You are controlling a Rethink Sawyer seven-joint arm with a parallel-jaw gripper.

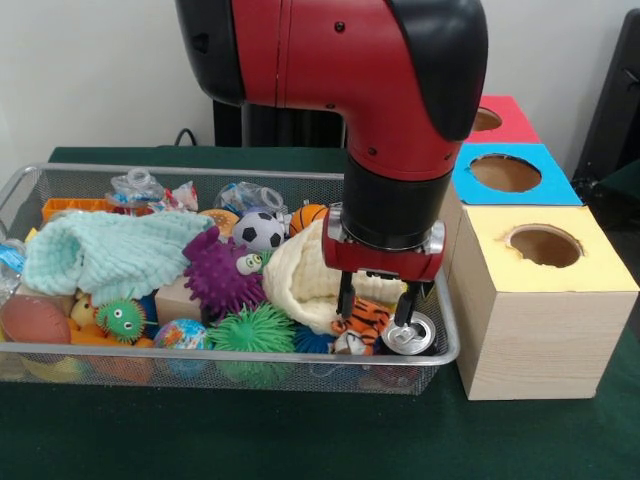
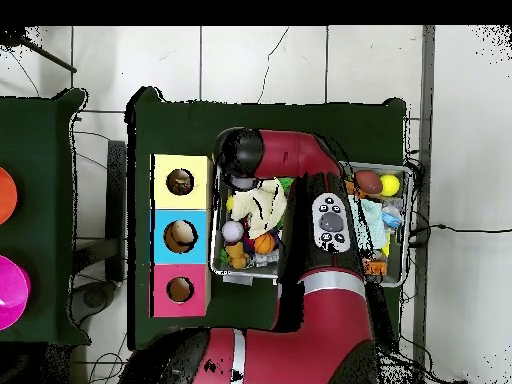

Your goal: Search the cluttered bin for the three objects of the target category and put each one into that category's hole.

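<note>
Green cloth (image 1: 300,440) covers the table; the hand (image 1: 378,308) is open beside a tin can (image 1: 410,334) in the wire bin (image 1: 230,352).

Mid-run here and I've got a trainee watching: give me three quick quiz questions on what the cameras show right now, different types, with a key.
1. True or false: the gripper hangs over the end of the wire bin nearest the boxes.
2. Multiple choice: in the front view, the box nearest the camera has a top of which colour? A) red B) blue C) yellow
3. Fill in: the fingers straddle the tiger toy lying beside a silver ____.

Key
1. True; it is down at the bin's box-side corner, by the cream cloth.
2. C; the yellow box is nearest, then the blue box, then the red box.
3. Can; it is not gripped yet.
</note>
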